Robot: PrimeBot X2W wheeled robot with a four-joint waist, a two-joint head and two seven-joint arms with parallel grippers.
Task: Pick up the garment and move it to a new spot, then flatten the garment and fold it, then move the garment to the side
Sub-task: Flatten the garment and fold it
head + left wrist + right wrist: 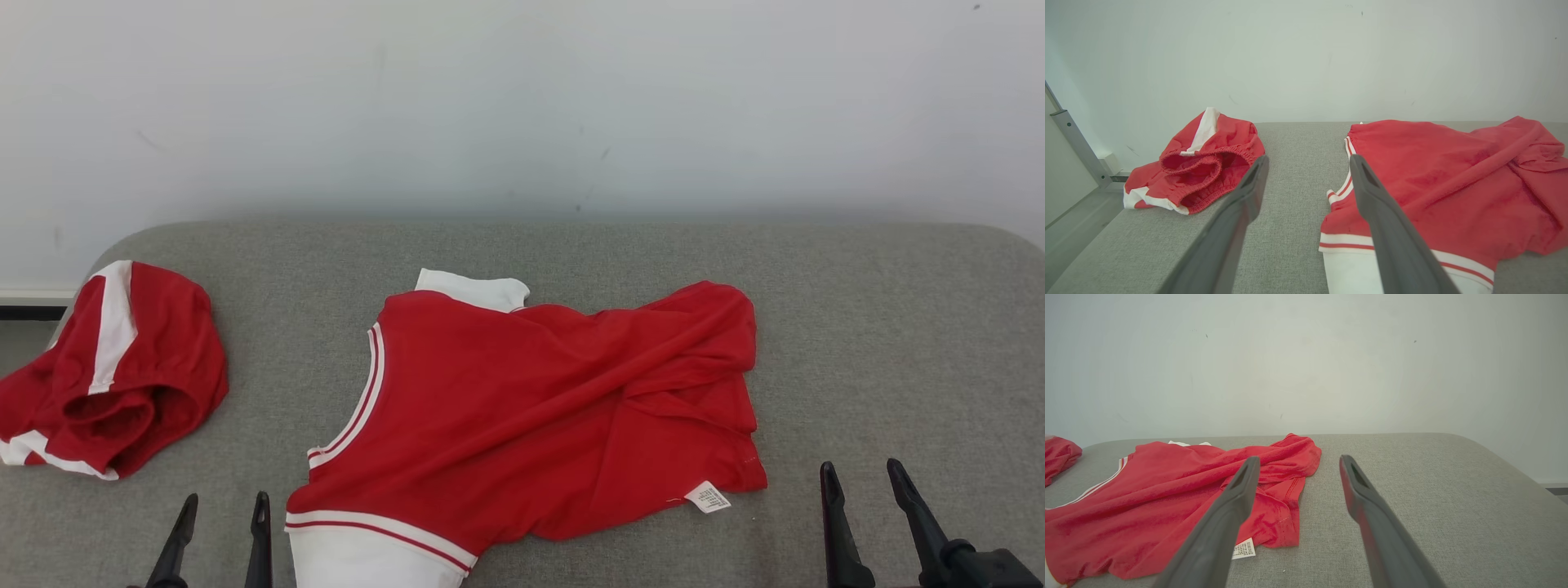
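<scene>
Right fingers near garment label

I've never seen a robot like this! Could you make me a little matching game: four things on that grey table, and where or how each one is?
Things:
1. red shirt
2. red shorts
3. label
4. right claw

Descriptions:
A. bunched up, far left
B. open, to the right of the shirt
C. spread out but wrinkled, in the middle
D. small and white, at a red hem

Pairs: 1-C, 2-A, 3-D, 4-B
</scene>
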